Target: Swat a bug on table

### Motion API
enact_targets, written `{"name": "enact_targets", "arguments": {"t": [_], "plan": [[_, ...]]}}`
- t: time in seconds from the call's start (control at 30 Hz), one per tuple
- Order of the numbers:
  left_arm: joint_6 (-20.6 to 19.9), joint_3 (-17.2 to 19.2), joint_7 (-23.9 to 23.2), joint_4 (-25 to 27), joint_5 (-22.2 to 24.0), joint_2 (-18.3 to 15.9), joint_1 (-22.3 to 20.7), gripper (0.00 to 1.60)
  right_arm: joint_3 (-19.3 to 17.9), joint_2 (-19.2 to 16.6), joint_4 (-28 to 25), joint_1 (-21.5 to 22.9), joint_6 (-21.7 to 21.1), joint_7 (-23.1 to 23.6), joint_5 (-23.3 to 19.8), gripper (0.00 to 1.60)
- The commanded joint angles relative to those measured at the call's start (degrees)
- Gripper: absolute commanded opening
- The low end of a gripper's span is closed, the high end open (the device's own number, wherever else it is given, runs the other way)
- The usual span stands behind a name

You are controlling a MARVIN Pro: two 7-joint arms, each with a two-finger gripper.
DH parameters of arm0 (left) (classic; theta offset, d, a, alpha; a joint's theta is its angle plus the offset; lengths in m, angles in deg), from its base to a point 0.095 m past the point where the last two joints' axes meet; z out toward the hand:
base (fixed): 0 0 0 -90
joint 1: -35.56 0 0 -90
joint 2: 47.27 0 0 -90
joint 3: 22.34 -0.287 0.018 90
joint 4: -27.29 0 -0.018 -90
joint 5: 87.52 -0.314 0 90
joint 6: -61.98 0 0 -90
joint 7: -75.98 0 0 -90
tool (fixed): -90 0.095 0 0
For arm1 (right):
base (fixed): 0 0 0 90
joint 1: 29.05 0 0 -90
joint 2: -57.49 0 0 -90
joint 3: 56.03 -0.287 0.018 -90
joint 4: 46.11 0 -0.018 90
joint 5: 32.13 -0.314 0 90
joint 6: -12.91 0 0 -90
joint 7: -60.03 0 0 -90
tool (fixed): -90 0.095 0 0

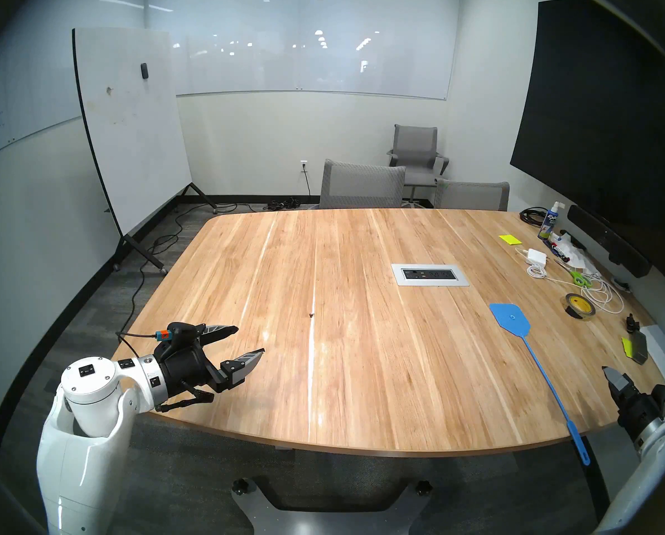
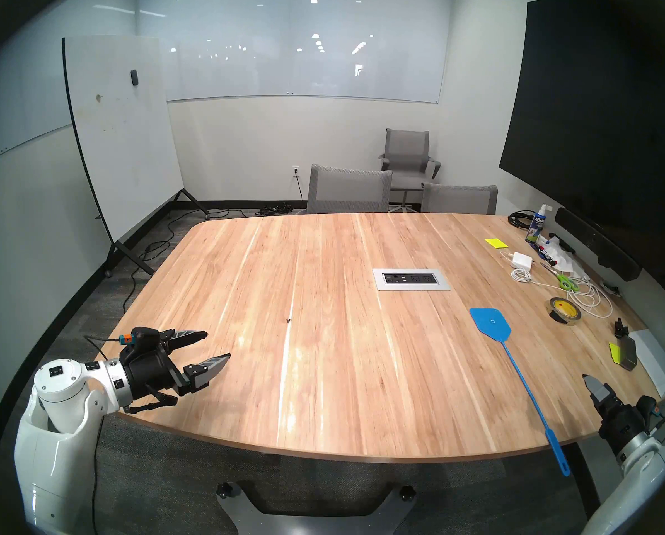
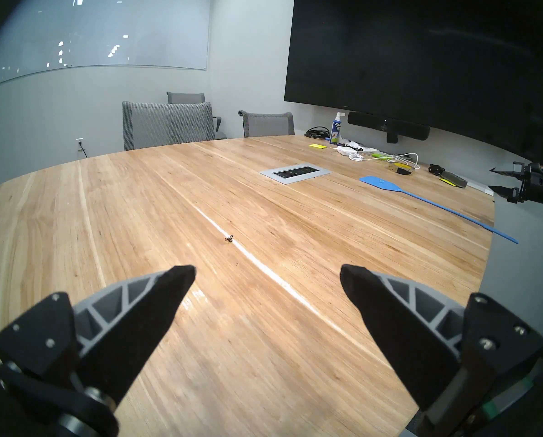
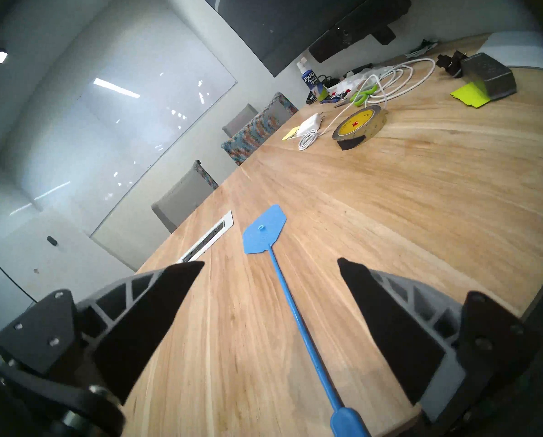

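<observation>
A: Where's the bug?
B: On the wood worktop, lying on a pale plank seam, roughly 10 o'clock from the worktop's centre. Tiny dark speck with thin legs. It's ahead of the left tool, apart from it.

A: Tool states?
B: Left tool gaping, empty, hovering over the near-left corner. Right tool also spread wide, holding nothing, off the 4 o'clock edge.

A: The swatter?
B: Blue fly swatter lies flat on the worktop, head near the grey outlet panel, handle end overhanging the near edge at 5 o'clock, between the right tool's fingers in the wrist view but untouched.

A: Handling?
B: Looks like light thin plastic, so the rod likely flexes and smooth plastic may twist in the grip. Best hold, I'd say: the wider flat handle end past the edge, where fingers can get under it.
</observation>
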Motion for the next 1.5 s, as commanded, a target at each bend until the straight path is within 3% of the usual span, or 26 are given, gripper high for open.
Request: {"name": "enact_targets", "arguments": {"t": [0.0, 0.07, 0.43, 0.7, 1.03, 1.2, 1.33, 1.47], "plan": [[0.0, 0.0, -0.1, 0.8, 0.0, -0.1, -0.1, 1.6, -2.3, -2.5, 1.4, -5.0, 1.1, 8.7, -4.0, 1.6], [0.0, 0.0, -0.1, 0.8, 0.0, -0.1, -0.1, 1.6, -2.3, -2.8, 1.7, -6.8, 1.4, 5.9, -6.8, 1.6], [0.0, 0.1, -0.2, 0.8, 0.0, 0.0, -0.1, 1.6, -2.3, -5.7, 7.2, -13.9, 5.0, 7.8, -12.5, 1.6], [0.0, 0.1, -0.2, 0.8, -0.1, 0.0, -0.1, 1.6, -2.3, -5.1, 6.0, -20.2, 8.7, 11.8, -15.7, 1.6], [-0.1, 0.1, -0.2, 0.8, -0.1, 0.0, -0.1, 1.6, -2.0, -4.0, 5.2, -25.1, 11.7, 14.8, -16.4, 1.6], [-0.1, 0.1, -0.2, 0.9, -0.2, 0.1, -0.1, 1.6, 0.4, -4.9, 6.3, -27.1, 12.2, 17.1, -14.7, 1.6], [-0.1, 0.1, -0.3, 0.9, -0.2, 0.1, -0.1, 1.6, 2.1, -6.2, 6.6, -28.3, 10.6, 16.3, -14.3, 1.6], [-0.2, 0.1, -0.3, 0.9, -0.2, 0.1, -0.1, 1.6, 2.9, -6.2, 7.0, -28.7, 11.9, 16.2, -14.4, 1.6]]}}
